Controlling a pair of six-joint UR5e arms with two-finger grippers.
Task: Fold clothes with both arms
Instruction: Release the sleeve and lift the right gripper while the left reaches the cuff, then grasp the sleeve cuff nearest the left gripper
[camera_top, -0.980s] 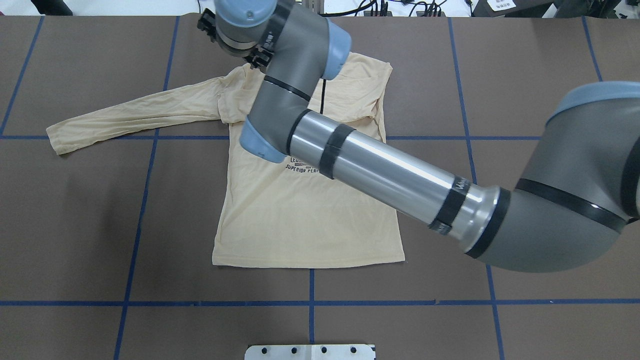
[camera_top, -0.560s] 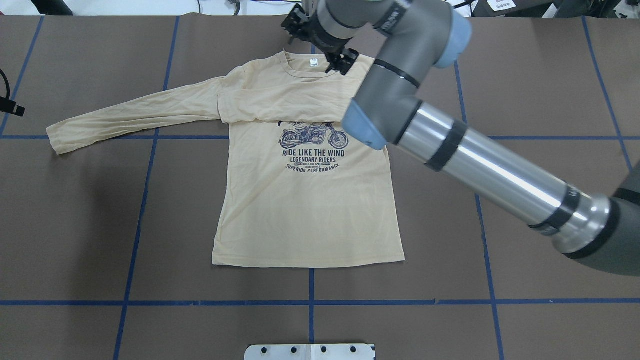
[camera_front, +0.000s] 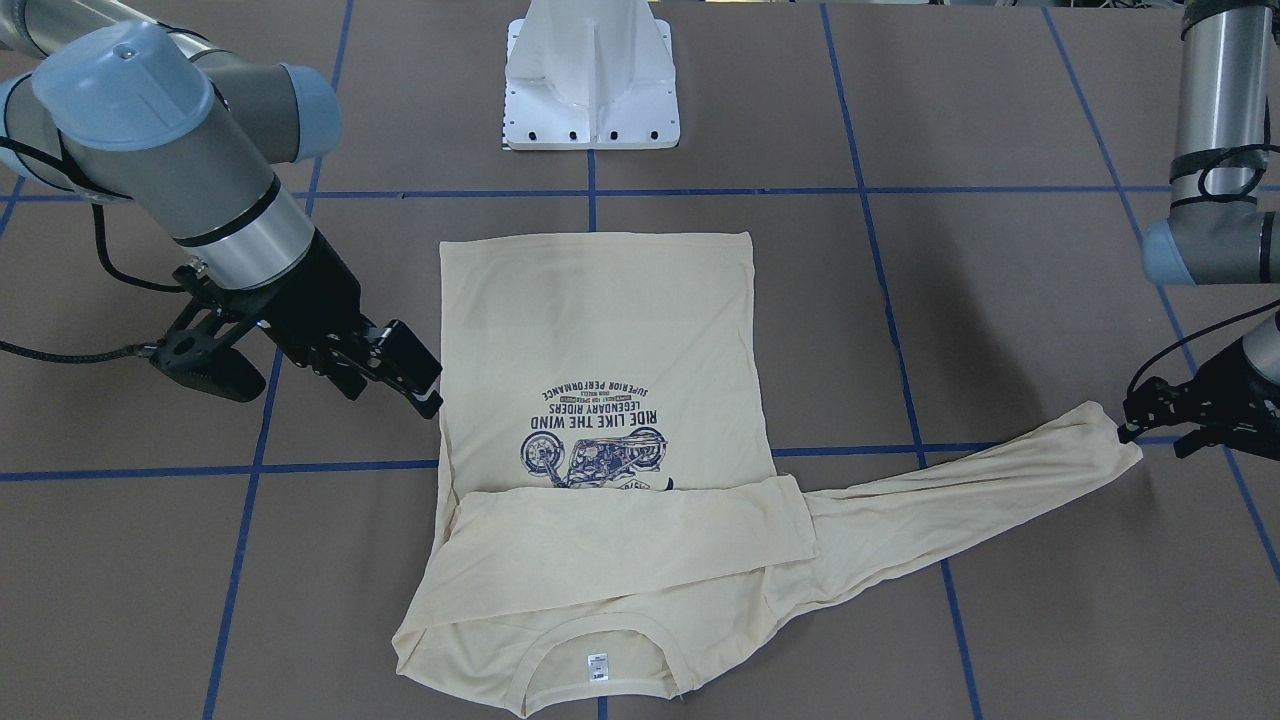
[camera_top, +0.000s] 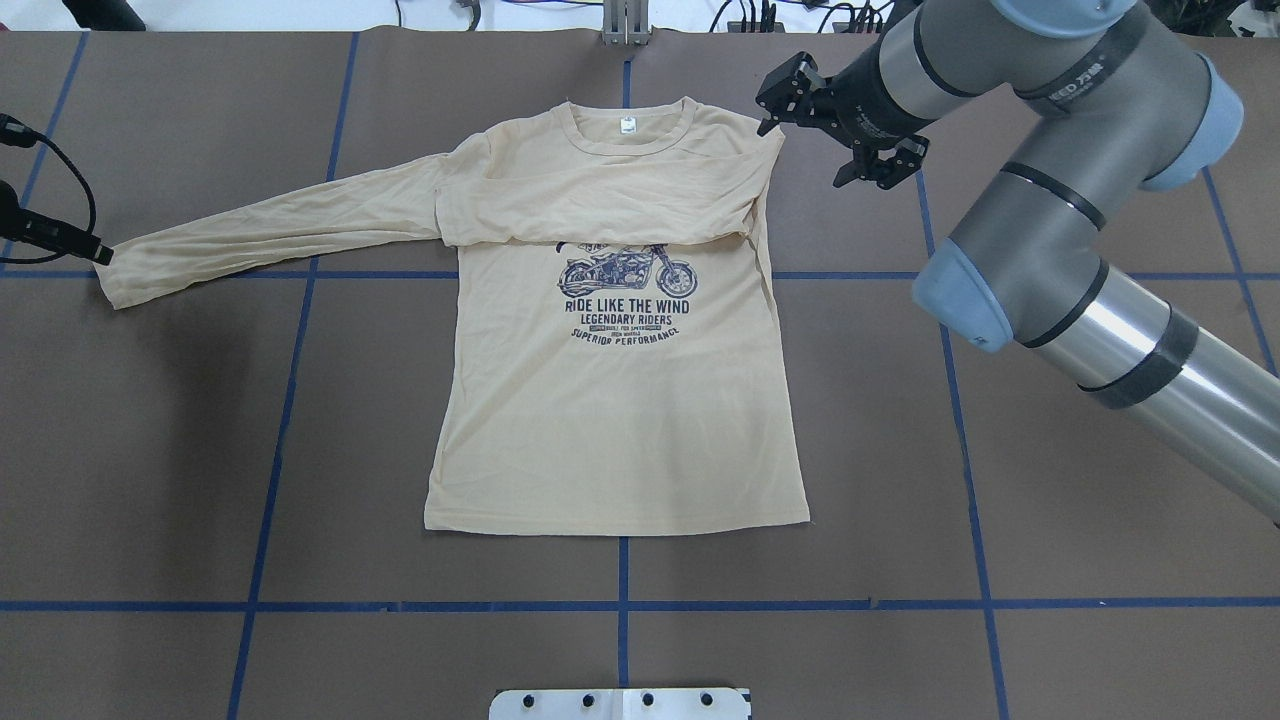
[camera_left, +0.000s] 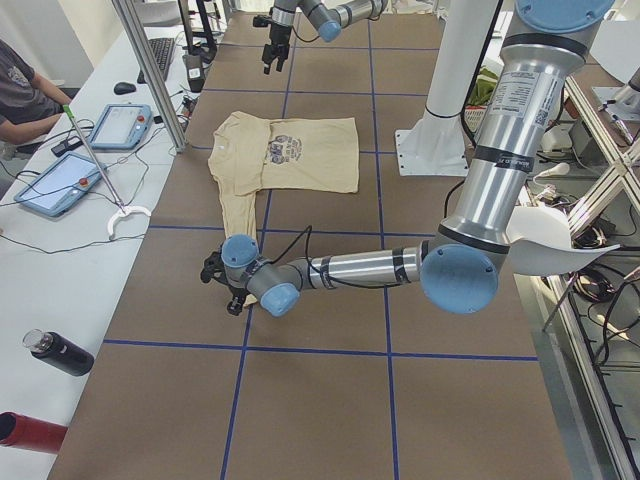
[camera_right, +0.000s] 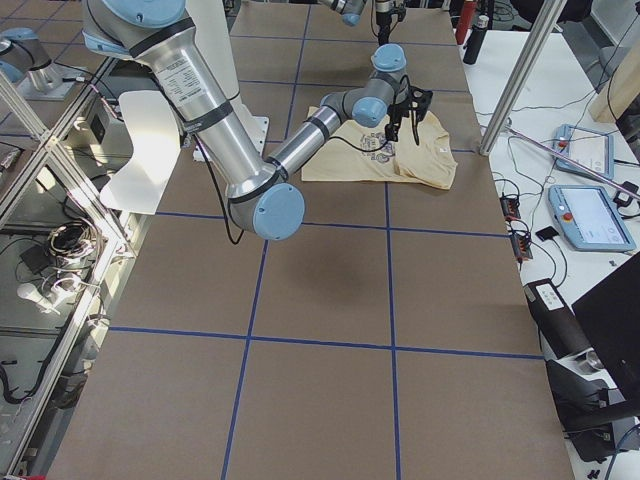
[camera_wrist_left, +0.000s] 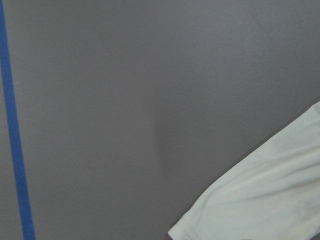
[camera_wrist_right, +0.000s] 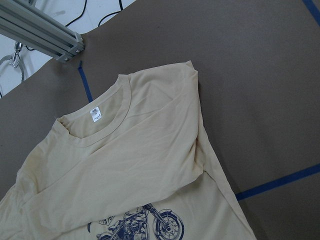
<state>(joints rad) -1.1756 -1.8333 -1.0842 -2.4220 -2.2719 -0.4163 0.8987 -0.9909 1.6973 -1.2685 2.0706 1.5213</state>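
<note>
Beside shirt cuff (camera_front: 1108, 445), left gripper (camera_front: 1124, 420), cropped overhead

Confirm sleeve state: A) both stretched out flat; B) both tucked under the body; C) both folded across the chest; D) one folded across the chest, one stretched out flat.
D: in the overhead view, one sleeve lies across the chest of the shirt above the print. The other sleeve stretches out flat toward the left gripper.

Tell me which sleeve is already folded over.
The sleeve on the robot's right side, lying flat across the chest just above the motorcycle print. The other sleeve stretches straight out, cuff by the left claw.
</note>
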